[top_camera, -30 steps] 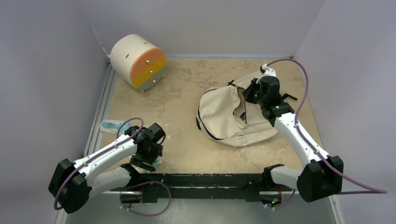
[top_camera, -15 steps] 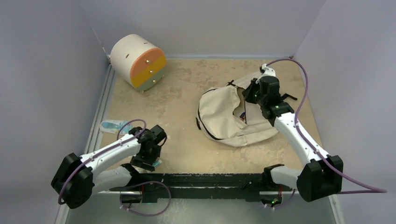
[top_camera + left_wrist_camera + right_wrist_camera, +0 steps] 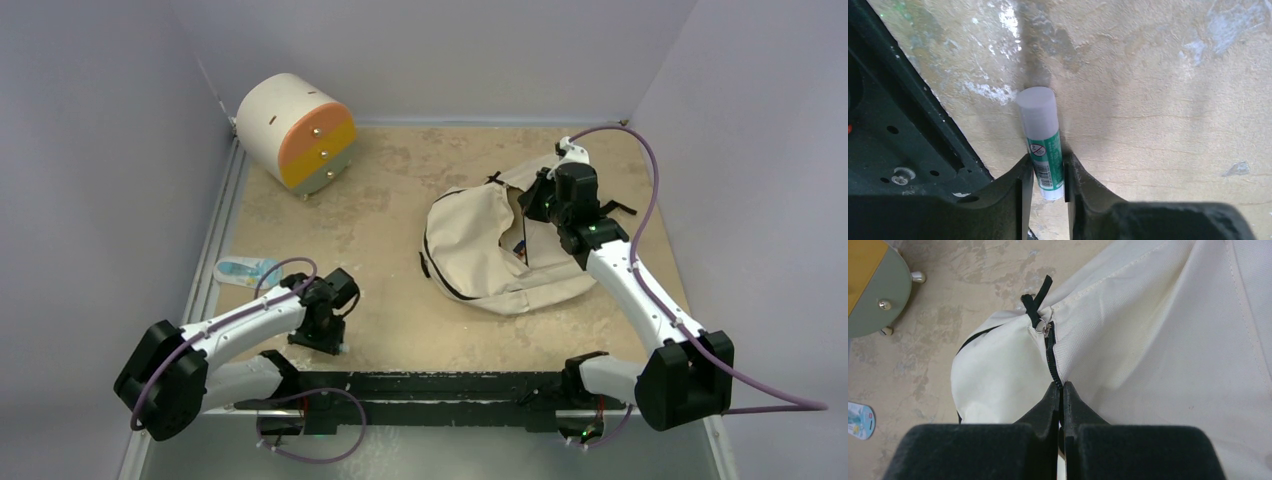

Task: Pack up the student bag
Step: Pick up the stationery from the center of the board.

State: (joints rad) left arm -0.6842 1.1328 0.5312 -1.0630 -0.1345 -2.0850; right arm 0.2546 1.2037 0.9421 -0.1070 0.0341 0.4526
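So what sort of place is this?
Most likely a lab test booth: bare walls around a scuffed table, robot arms bolted at its edge, and a student bag as a prop.

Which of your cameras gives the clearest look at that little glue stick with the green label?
The left wrist view: the glue stick sits mid-frame, close up, between the fingers of the left gripper. In the top view that gripper almost hides it. The right wrist view shows the student bag instead.
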